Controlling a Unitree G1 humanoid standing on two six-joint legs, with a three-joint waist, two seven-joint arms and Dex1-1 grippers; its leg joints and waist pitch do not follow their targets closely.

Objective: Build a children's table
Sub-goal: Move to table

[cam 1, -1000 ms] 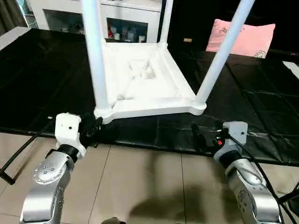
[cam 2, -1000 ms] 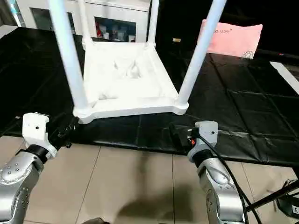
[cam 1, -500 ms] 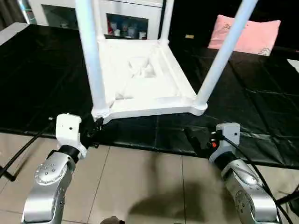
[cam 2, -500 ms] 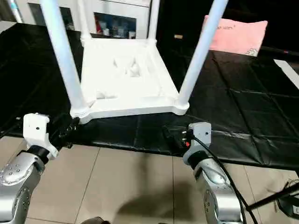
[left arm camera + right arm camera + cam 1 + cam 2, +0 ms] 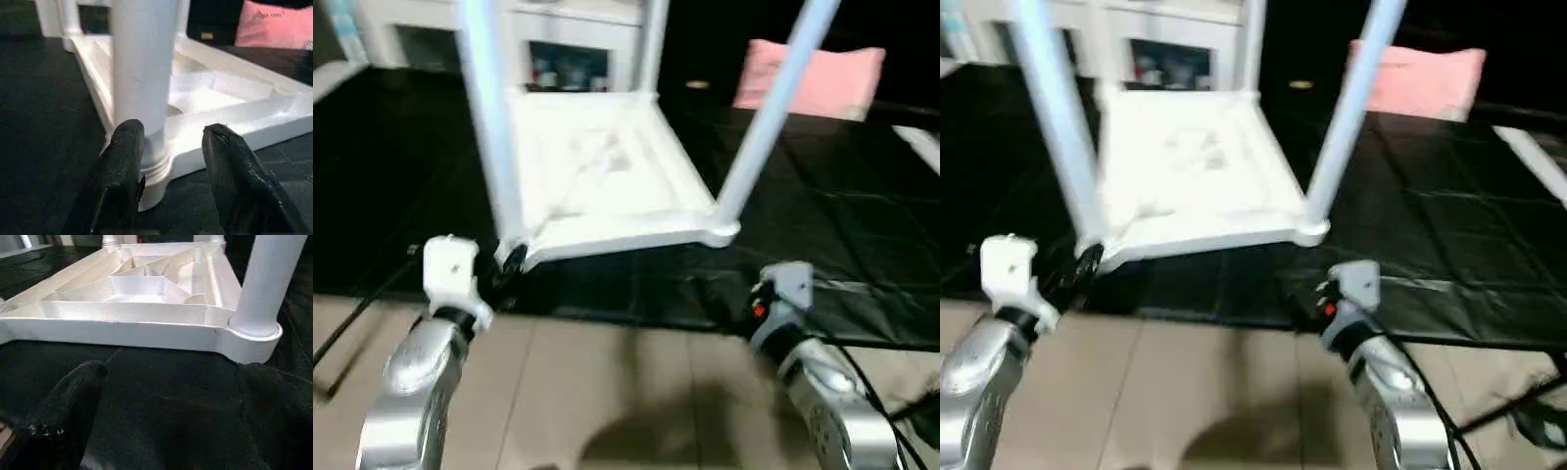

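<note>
Four white legs (image 5: 487, 117) stand upright in the corner sockets of the upturned tabletop (image 5: 607, 166), which lies on a black mat (image 5: 822, 215) on a table. The left tool (image 5: 171, 147), half-parted and grasping nothing, faces the base of the nearest leg, the socket just ahead between its fingers (image 5: 122, 161). The right tool (image 5: 161, 396), spread wide and empty, sits short of the near right corner (image 5: 254, 333), apart from it. The left arm appears nearer its target.

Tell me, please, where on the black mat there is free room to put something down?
Free: the black mat right of the tabletop, before the pink pillow, and the mat left of the tabletop. Crowded: the near edge, where the left tool and right tool face the corner legs.
</note>
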